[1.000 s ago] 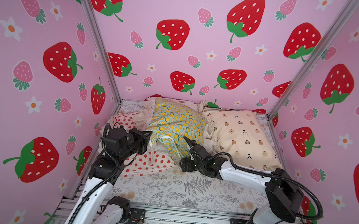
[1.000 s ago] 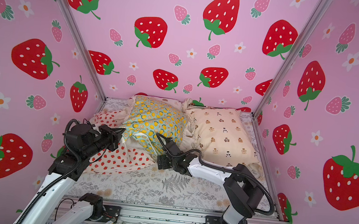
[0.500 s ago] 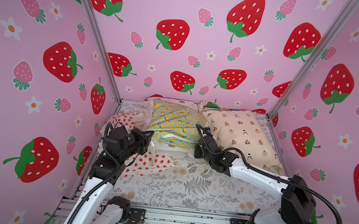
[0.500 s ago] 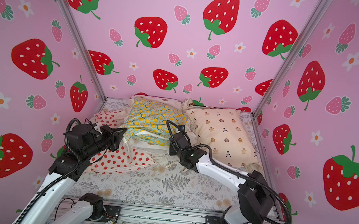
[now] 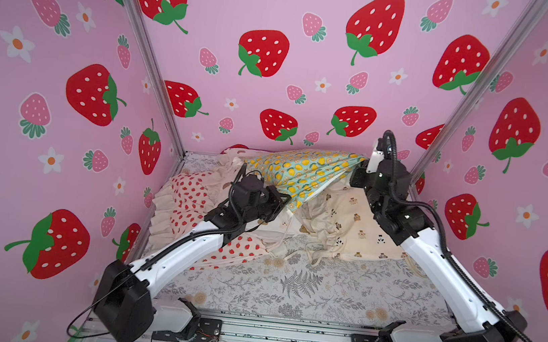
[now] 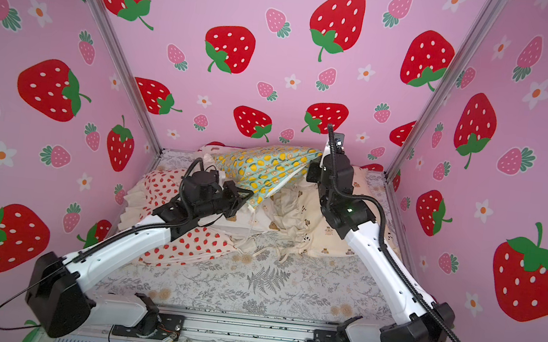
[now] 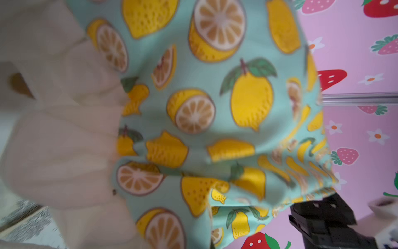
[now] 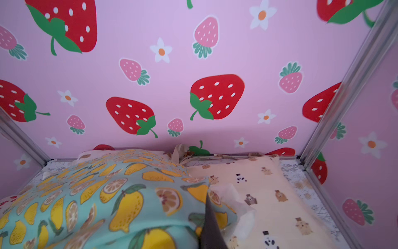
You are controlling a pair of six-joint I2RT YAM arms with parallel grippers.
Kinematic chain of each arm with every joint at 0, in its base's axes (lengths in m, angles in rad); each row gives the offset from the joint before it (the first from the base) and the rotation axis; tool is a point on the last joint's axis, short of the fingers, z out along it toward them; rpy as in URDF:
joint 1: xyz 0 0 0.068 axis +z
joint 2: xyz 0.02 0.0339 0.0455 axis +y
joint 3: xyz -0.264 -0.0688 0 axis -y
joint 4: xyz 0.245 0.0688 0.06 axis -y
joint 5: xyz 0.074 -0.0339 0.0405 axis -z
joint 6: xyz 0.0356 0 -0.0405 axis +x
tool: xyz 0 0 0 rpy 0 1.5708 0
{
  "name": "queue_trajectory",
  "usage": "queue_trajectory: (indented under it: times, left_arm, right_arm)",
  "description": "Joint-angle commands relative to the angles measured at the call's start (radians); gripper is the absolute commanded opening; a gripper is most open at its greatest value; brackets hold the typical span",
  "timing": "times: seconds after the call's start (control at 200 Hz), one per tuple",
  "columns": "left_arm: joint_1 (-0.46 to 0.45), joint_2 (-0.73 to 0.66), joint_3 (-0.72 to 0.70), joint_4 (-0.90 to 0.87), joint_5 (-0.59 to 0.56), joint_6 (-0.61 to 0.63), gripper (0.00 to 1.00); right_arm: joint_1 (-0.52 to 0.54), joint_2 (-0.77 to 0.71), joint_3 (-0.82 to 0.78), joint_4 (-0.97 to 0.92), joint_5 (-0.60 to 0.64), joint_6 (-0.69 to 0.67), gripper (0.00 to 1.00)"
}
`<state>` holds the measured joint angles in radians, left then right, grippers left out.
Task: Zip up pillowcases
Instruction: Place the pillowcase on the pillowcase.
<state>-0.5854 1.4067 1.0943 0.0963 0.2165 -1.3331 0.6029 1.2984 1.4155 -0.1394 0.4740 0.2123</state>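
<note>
The mint lemon pillowcase (image 5: 303,175) (image 6: 265,171) hangs lifted and stretched between my two grippers in both top views. My left gripper (image 5: 285,202) (image 6: 248,195) is shut on its lower front edge; the lemon fabric (image 7: 215,120) fills the left wrist view and hides the fingertips. My right gripper (image 5: 358,169) (image 6: 313,167) is shut on the raised corner near the back right, where a dark finger (image 8: 210,226) pinches the lemon cloth (image 8: 107,204). The strawberry pillowcase (image 5: 188,197) lies at the left, the cream bear pillowcase (image 5: 360,231) (image 8: 269,189) at the right. No zipper shows.
A grey fern-print sheet (image 5: 305,287) covers the floor of the cell. Pink strawberry walls and metal corner posts (image 5: 454,115) close in the back and sides. Cream ruffles and ties (image 5: 315,225) lie bunched between the cases. The right arm's black body (image 7: 323,220) shows in the left wrist view.
My right gripper shut on the lemon pillowcase and rose toward the back right, pulling it up and taut. My left gripper kept its hold and shifted slightly right.
</note>
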Motion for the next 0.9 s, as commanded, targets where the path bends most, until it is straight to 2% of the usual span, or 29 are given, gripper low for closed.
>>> queue_trajectory:
  times: [0.0,0.095,0.15,0.235,0.32,0.345,0.405,0.47,0.53,0.56,0.565,0.6,0.71,0.785,0.895]
  left_arm:
    - [-0.069,0.182,0.115,0.136,-0.036,0.056,0.00]
    - [-0.130,0.372,0.295,0.116,0.009,0.089,0.00]
    - [-0.150,0.463,0.368,0.108,0.034,0.087,0.00]
    - [-0.165,0.542,0.385,0.128,0.054,0.062,0.00]
    - [-0.166,0.540,0.374,0.082,0.034,0.089,0.01]
    - [-0.165,0.532,0.378,0.051,0.026,0.113,0.04]
    - [-0.165,0.515,0.409,-0.050,0.027,0.178,0.28]
    - [-0.162,0.487,0.423,-0.117,0.052,0.232,0.46]
    - [-0.162,0.429,0.384,-0.153,0.033,0.267,0.60]
    - [-0.164,0.394,0.356,-0.163,0.016,0.280,0.68]
    - [-0.164,0.388,0.350,-0.164,0.013,0.281,0.69]
    - [-0.162,0.343,0.309,-0.170,-0.003,0.296,0.76]
    - [-0.154,0.206,0.229,-0.282,-0.058,0.398,0.89]
    - [-0.138,0.114,0.184,-0.378,-0.074,0.462,0.93]
    - [-0.108,-0.037,0.097,-0.468,-0.162,0.542,0.98]
  right_arm:
    - [-0.050,-0.099,-0.022,0.014,0.096,-0.104,0.03]
    - [-0.100,-0.128,-0.070,-0.067,0.190,-0.094,0.07]
    - [-0.159,-0.145,-0.112,-0.127,0.156,-0.016,0.08]
    - [-0.213,-0.167,-0.204,-0.159,0.106,0.051,0.16]
    - [-0.241,-0.167,-0.270,-0.195,0.089,0.104,0.20]
    - [-0.247,-0.163,-0.283,-0.203,0.078,0.116,0.22]
    - [-0.254,-0.149,-0.297,-0.231,0.045,0.144,0.29]
    - [-0.255,-0.138,-0.293,-0.281,0.006,0.166,0.39]
    - [-0.255,-0.141,-0.288,-0.325,-0.024,0.192,0.49]
    - [-0.255,-0.147,-0.288,-0.342,-0.039,0.200,0.51]
    - [-0.255,-0.148,-0.288,-0.343,-0.041,0.201,0.55]
    - [-0.255,-0.158,-0.287,-0.362,-0.061,0.212,0.61]
    - [-0.252,-0.189,-0.281,-0.438,-0.159,0.225,0.76]
    - [-0.245,-0.202,-0.269,-0.515,-0.209,0.227,0.84]
    - [-0.217,-0.224,-0.260,-0.605,-0.249,0.222,0.92]
